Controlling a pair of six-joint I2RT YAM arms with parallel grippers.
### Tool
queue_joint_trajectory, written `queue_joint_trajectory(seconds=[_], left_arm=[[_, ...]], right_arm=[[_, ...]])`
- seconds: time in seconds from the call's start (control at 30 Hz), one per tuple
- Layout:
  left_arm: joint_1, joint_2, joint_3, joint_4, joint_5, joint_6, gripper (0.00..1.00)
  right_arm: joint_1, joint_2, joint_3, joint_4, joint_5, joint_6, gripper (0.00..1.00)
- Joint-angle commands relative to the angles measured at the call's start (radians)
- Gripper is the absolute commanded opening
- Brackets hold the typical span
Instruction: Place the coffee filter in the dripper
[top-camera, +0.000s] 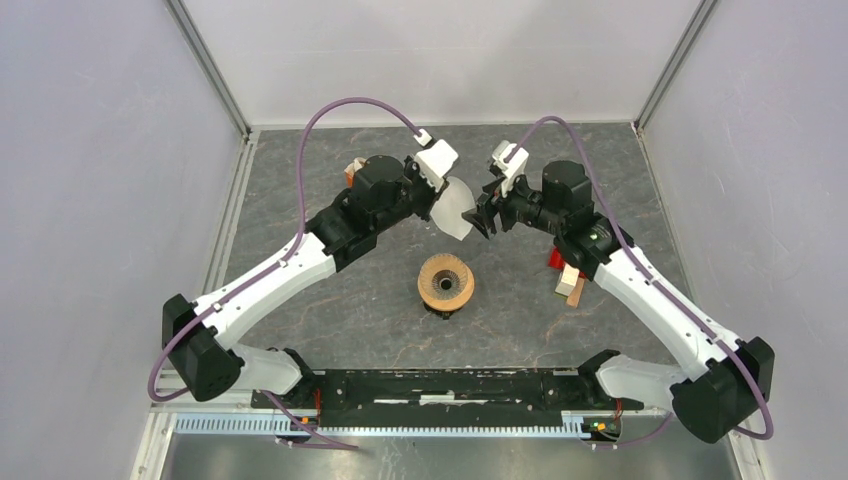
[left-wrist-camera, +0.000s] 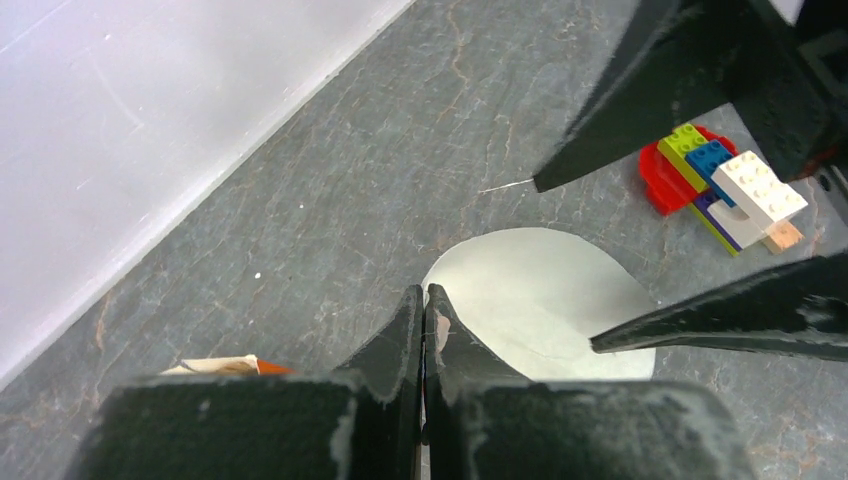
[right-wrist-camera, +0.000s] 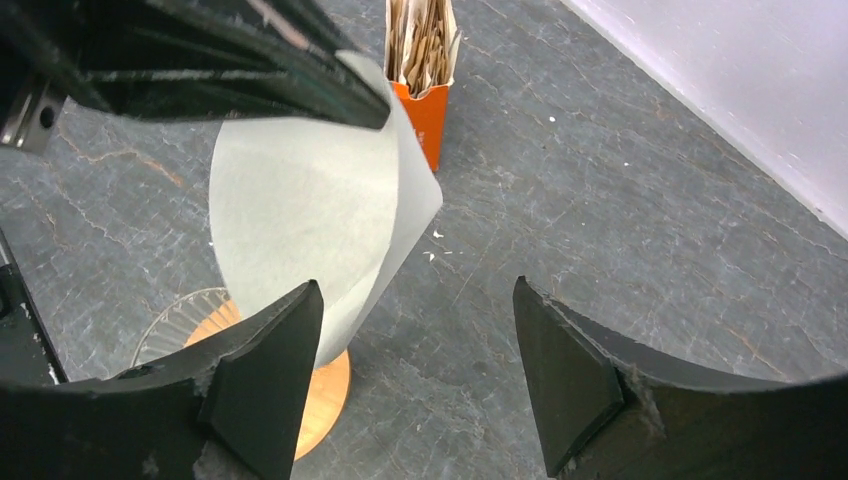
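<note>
One coffee filter (top-camera: 455, 208), white paper, hung in the air, pinched at its edge by your left gripper (left-wrist-camera: 425, 300), jaws pressed together. Right gripper (right-wrist-camera: 415, 290): jaws spread, just beside the filter, gripping nothing. One dripper (top-camera: 446, 283) stood unfilled on the table (top-camera: 540, 320), apart from the filter. Step in hand, as I judged it: carrying. Next, you needed to bring the filter's point over the dripper's mouth and lower it.

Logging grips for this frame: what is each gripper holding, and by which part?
The left gripper has its jaws shut on the white paper coffee filter, pinching it by its edge. The right gripper is open near the filter and holds nothing.
</note>
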Motion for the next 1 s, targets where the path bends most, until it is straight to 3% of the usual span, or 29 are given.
queue_joint_trajectory(seconds=[0.0,0.37,0.63,0.97], left_arm=[[0.002,0.006,0.044,0.023,-0.11,-0.112,0.02],[0.002,0.069,0.112,0.034,-0.179,-0.255,0.02],[0.001,0.096,0.136,0.053,-0.186,-0.282,0.02],[-0.007,0.096,0.069,0.129,-0.177,-0.24,0.02]], right_arm=[[-0.021,-0.044,-0.024,0.042,-0.021,0.054,0.78],[-0.082,0.033,-0.062,0.144,-0.06,0.323,0.78],[-0.145,0.045,-0.167,0.28,-0.155,0.489,0.64],[-0.169,0.069,-0.254,0.467,-0.28,0.66,0.57]])
